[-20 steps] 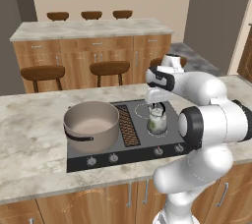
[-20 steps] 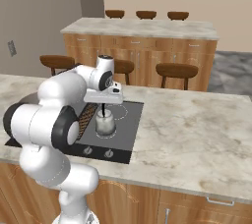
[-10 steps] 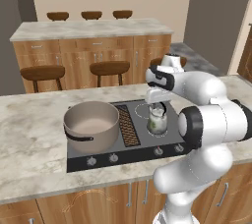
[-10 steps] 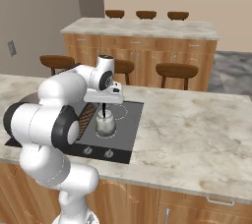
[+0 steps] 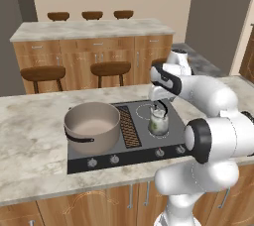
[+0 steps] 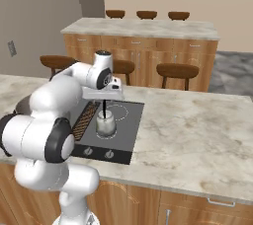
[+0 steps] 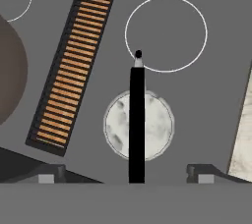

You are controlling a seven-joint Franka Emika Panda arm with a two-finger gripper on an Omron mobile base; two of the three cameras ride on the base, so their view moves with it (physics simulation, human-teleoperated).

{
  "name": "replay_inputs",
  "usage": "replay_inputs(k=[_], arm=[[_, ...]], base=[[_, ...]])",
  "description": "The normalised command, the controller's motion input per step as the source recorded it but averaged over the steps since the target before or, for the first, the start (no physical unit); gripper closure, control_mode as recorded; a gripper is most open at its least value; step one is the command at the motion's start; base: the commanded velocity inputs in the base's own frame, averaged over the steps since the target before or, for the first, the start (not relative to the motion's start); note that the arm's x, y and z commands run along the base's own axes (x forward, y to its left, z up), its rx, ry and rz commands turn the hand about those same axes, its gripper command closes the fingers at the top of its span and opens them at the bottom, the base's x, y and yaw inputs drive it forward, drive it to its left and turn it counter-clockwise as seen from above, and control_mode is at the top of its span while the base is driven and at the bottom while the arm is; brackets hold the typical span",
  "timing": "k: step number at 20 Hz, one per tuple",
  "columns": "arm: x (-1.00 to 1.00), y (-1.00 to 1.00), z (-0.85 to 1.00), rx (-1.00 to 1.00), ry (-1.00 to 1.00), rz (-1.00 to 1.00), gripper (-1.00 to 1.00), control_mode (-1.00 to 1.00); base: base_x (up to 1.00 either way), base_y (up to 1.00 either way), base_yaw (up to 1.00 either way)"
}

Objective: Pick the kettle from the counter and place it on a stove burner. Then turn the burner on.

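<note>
The small pale kettle (image 5: 158, 123) (image 6: 105, 124) (image 7: 157, 125) stands upright on the dark cooktop (image 5: 144, 143), at its front right, just in front of a white burner ring (image 7: 166, 34). Its thin black handle (image 7: 137, 120) arches over the lid. My gripper (image 5: 159, 102) (image 6: 104, 101) (image 7: 126, 176) hangs straight above the kettle, open, its fingertips (image 7: 47, 176) spread wide on either side of the handle and not touching it. The beige marbled counter (image 5: 34, 136) surrounds the cooktop.
A big tan pot (image 5: 92, 126) with dark handles fills the cooktop's left side, beyond the orange vent grille (image 7: 74, 61). Round knobs (image 5: 159, 152) (image 6: 109, 155) line the cooktop's front edge. A bar counter (image 5: 94, 29) with stools (image 5: 110, 67) stands behind.
</note>
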Motion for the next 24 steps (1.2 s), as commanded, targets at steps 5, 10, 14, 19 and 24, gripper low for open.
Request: replay_inputs(k=[5, 10, 14, 19, 24], arm=[[-0.82, -0.20, 0.00, -0.01, -0.08, -0.04, -1.00, -1.00], [-0.81, -0.29, -0.09, 0.00, -0.01, -0.08, -1.00, -1.00], [-0.63, -0.33, -0.35, 0.00, 0.00, -0.13, -1.00, -1.00], [-0.24, -0.22, -0.41, -0.01, 0.02, -0.09, -1.00, -1.00], [0.00, -0.09, -0.38, 0.00, 0.02, -0.04, -1.00, -1.00]], base=[[0.00, 0.00, 0.00], [0.00, 0.00, 0.00], [0.00, 0.00, 0.00], [0.00, 0.00, 0.00], [0.00, 0.00, 0.00]])
